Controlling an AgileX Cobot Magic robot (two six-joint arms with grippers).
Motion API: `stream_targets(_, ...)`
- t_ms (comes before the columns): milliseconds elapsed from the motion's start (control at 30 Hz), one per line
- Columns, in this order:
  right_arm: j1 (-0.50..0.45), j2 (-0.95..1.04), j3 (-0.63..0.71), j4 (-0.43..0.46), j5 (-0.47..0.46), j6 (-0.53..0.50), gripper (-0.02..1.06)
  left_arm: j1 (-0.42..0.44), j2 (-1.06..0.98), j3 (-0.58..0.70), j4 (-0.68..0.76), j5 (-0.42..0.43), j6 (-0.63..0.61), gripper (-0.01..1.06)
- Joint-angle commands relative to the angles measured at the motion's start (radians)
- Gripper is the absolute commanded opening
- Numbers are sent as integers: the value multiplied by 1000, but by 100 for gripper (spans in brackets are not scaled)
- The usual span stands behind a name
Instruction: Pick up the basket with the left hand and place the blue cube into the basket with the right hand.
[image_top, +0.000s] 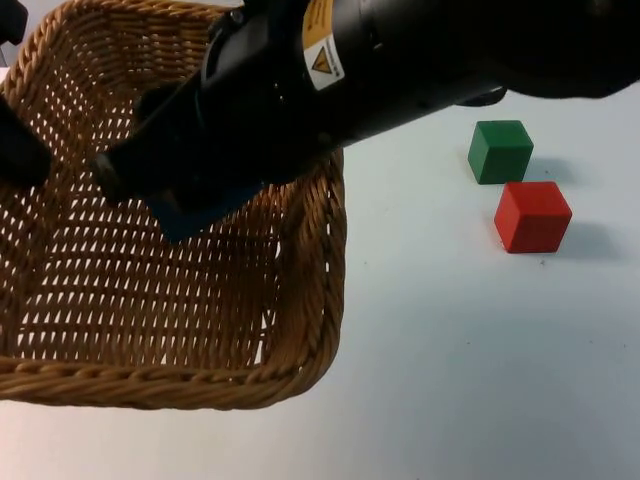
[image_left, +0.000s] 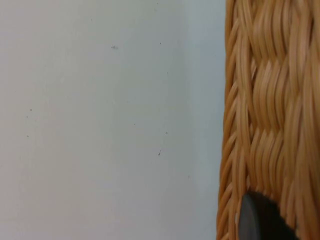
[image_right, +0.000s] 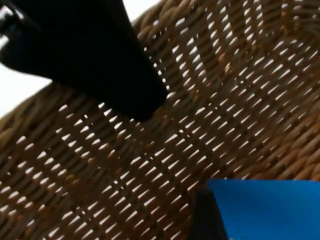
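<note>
**Blue cube held over the lifted basket**

The tan woven wicker basket (image_top: 300, 300) was held off the white desk (image_top: 450, 380) by the left gripper (image_top: 20, 150) at its far left rim, apparently so the open mouth faced the other arm. In the left wrist view a black fingertip (image_left: 257, 220) lay against the woven wall, so its jaws seemed pressed onto the rim.

The right gripper (image_top: 185, 200) reached down inside the basket, its jaws pinching the blue cube (image_right: 270, 210) just above the woven floor. By my judgement the cube was not yet released, and was held low for a short drop.

A green cube (image_top: 500, 150) and a red cube (image_top: 532, 216) sat close together on the desk, well apart from the basket.
</note>
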Motion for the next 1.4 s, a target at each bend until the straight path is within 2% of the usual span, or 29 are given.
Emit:
stream_targets(0,3,9,-11,-10,-18,-20,1,4,-1,1,-42,9,-3,0)
stream_targets(67,3,14,-11,-10,-18,-22,14,4,-1,1,-44,12,-3,0)
stream_targets(100,3,14,-11,-10,-18,-22,14,4,-1,1,-44,12,-3,0)
stream_targets(200,3,14,-11,-10,-26,-26,49,4,-1,1,-44,12,-3,0)
stream_targets(233,3,14,-11,-10,-26,-26,49,4,-1,1,-44,12,-3,0)
stream_targets(267,3,9,-11,-10,-36,-34,69,4,-1,1,-44,12,-3,0)
stream_targets(333,3,-2,-11,-10,-32,-41,99,4,-1,1,-44,12,-3,0)
stream_targets(367,3,-9,-11,-13,-25,-51,105,4,-1,1,-44,12,-3,0)
stream_targets(600,3,-91,-11,-32,-20,-67,105,4,-1,1,-44,5,-3,0)
stream_targets(867,3,-356,-2,-32,87,-141,105,4,-1,1,-44,-41,-2,0)
stream_targets(967,14,-460,29,-41,90,-170,105,1,-1,1,-44,-56,-2,0)
stream_targets(1100,23,-729,234,-51,12,-181,105,1,23,1,-68,-88,26,0)
stream_targets(1133,23,-729,234,-51,12,-181,105,1,23,1,-68,-88,26,0)
stream_targets(1267,23,-967,451,-51,52,-172,105,1,90,1,-89,-113,67,0)
stream_targets(1300,23,-967,451,-51,52,-172,105,1,90,1,-89,-113,67,0)
stream_targets(1367,23,-1093,539,-51,96,-172,105,1,127,1,-114,-142,84,0)
